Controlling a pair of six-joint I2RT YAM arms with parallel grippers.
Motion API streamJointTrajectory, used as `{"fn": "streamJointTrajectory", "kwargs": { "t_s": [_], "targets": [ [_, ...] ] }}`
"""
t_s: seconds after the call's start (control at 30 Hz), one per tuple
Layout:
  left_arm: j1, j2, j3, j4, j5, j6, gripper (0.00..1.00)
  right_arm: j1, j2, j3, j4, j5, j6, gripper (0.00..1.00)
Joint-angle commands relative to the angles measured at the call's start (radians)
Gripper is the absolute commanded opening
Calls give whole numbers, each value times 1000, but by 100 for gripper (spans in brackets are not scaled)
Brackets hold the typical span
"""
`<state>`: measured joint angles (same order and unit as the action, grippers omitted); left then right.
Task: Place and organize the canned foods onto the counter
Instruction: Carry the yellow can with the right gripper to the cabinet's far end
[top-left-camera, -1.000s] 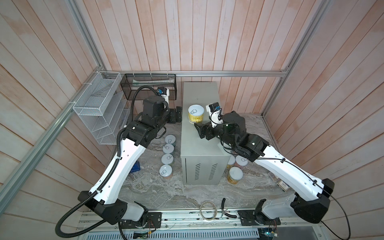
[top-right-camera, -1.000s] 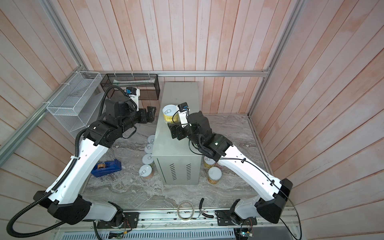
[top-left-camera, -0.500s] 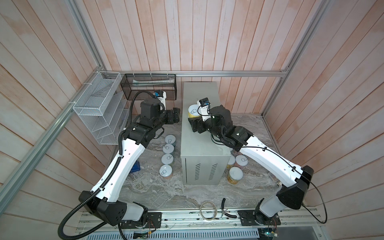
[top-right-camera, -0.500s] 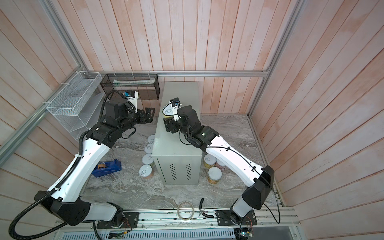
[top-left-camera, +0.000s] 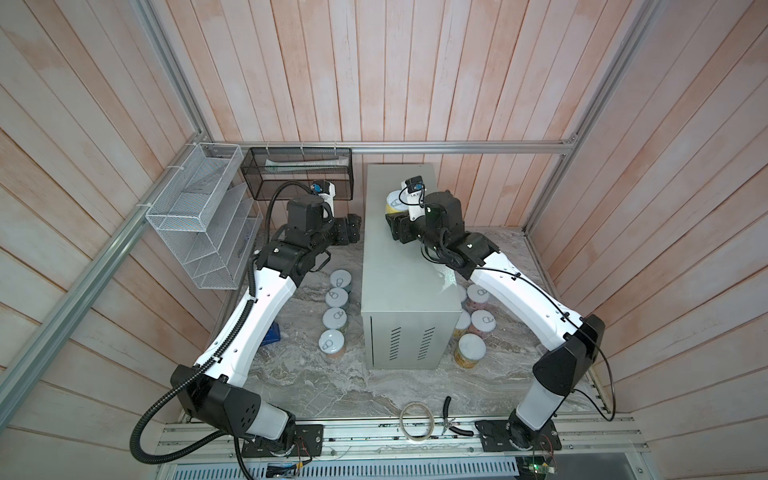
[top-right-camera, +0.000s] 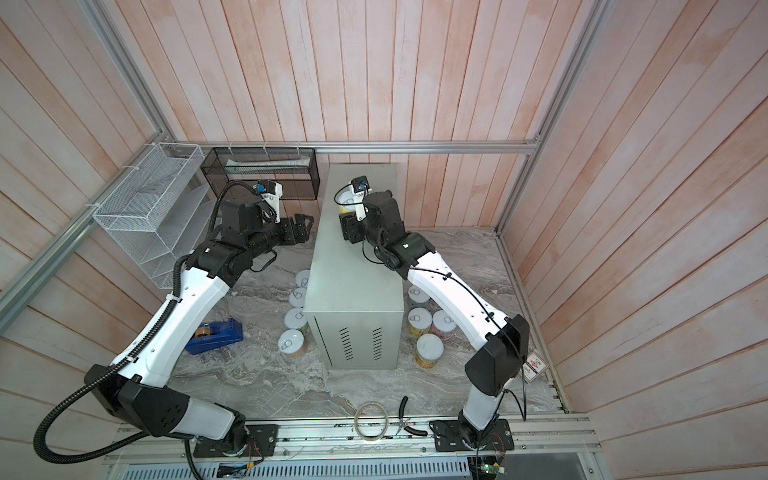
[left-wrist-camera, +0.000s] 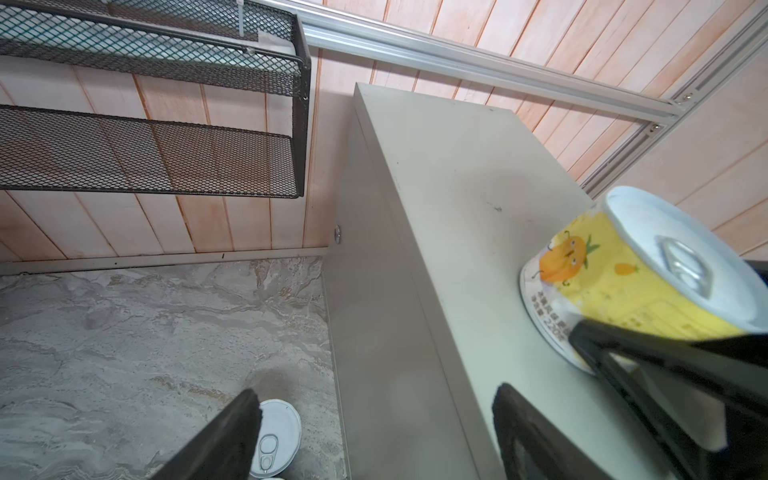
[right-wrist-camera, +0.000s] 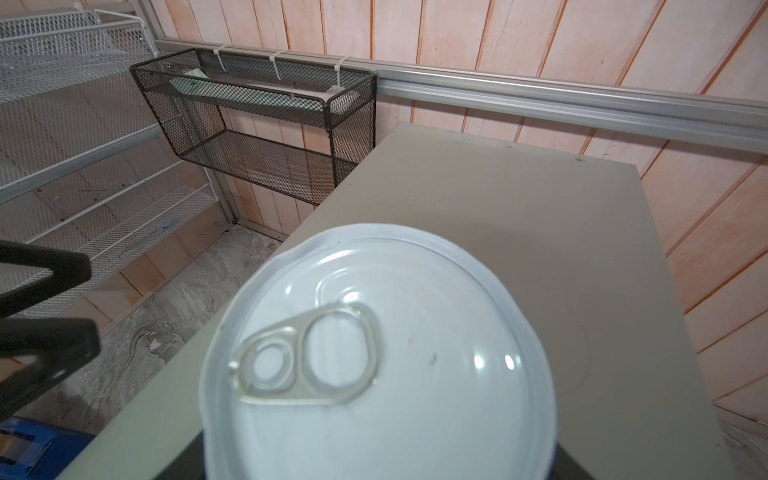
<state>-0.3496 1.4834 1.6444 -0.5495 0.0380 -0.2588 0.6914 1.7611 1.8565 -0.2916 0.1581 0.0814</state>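
right tool straddles the yellow can, upper middle of a top view, on the counter; clenched or not, i cannot tell. left tool gapes, empty. seemingly arranging it; next needs a firm grip.

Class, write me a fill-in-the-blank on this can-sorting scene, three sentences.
The can on the counter has a ____ label.
In a top view, the row of cans left of the counter numbers ____.
The tape dispenser on the marble is ____.
Missing: yellow, four, blue.
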Motion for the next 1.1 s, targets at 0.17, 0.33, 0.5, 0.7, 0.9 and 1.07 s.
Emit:
{"fn": "streamJointTrajectory", "kwargs": {
  "t_s": [0.17, 0.33, 0.5, 0.7, 0.9, 1.07],
  "targets": [
    [28, 28, -21, 54, 35, -3, 89, -82, 162, 240, 15, -16, -41, 65],
    [34, 45, -26, 66, 46, -4, 88, -126, 275, 407, -29, -8, -47, 65],
    [36, 64, -26, 79, 54, -1, 88, -173, 355, 541, -47, -34, -49, 65],
    [41, 91, -26, 88, 54, 3, 88, -183, 428, 641, -33, -77, -72, 63],
    [46, 116, -20, 101, 61, 2, 87, -187, 523, 784, -70, -53, -71, 62],
    [49, 135, -8, 103, 63, 4, 87, -206, 526, 774, -50, -31, -69, 62]
  ]
}}
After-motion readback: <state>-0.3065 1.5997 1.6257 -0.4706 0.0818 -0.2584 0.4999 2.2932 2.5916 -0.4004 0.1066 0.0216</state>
